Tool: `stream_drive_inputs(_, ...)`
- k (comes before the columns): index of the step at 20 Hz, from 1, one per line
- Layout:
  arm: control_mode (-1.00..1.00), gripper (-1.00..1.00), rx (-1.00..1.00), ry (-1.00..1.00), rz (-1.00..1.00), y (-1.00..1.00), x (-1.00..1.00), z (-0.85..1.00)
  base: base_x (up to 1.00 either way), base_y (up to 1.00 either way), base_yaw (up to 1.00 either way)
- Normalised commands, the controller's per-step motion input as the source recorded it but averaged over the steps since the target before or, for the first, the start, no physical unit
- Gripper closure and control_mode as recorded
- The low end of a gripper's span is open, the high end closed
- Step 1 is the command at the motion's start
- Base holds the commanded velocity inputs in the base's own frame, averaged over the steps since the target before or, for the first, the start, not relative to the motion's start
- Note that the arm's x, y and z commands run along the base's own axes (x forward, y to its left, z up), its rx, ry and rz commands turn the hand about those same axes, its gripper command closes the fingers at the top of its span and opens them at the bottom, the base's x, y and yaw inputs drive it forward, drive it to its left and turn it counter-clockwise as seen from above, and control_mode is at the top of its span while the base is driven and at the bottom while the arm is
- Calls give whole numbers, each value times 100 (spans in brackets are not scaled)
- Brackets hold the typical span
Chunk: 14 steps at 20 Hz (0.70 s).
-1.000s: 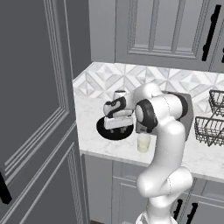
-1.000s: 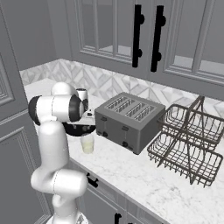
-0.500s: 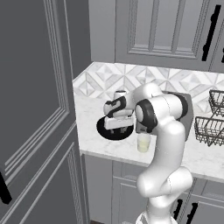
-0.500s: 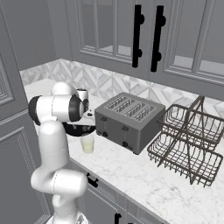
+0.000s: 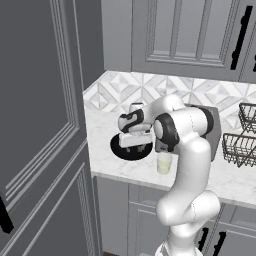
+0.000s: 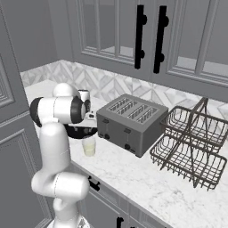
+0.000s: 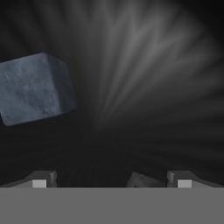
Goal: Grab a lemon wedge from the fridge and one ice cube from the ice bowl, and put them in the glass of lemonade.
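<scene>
My gripper [image 5: 135,146] hangs open, its fingers reaching down into the ice bowl [image 5: 119,149], a shallow black bowl on the counter. In the hand view the bowl's dark inside [image 7: 144,78] is close, with my open gripper [image 7: 111,183] just above it. One grey ice cube [image 7: 37,87] lies up and to the left, apart from the fingers. A smaller ice piece [image 7: 142,180] sits beside the right fingertip [image 7: 183,180]. The glass of lemonade [image 5: 164,163] [image 6: 89,145] stands just right of the bowl, near the counter's front edge. The fridge [image 5: 40,125] rises at the left. The lemon wedge is out of view.
A grey toaster [image 6: 131,122] stands right behind the glass and my arm. Further right is a two-tier wire basket [image 6: 191,149]. Wall cabinets with black handles [image 6: 141,35] hang above the counter. The fridge door closes in the left side.
The hand has stayed almost still over the bowl. The jaws have stayed wide; glass and bowl have not moved.
</scene>
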Motion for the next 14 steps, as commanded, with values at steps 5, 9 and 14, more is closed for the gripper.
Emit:
stream_drive_inputs(5,-100,-100,0,1,0,0,0,0,0,0,0)
stream_drive_inputs(9,-100,100,0,0,0,0,0,0,0,0,0)
stream_drive_inputs(14,-100,100,0,0,0,0,0,0,0,0,0)
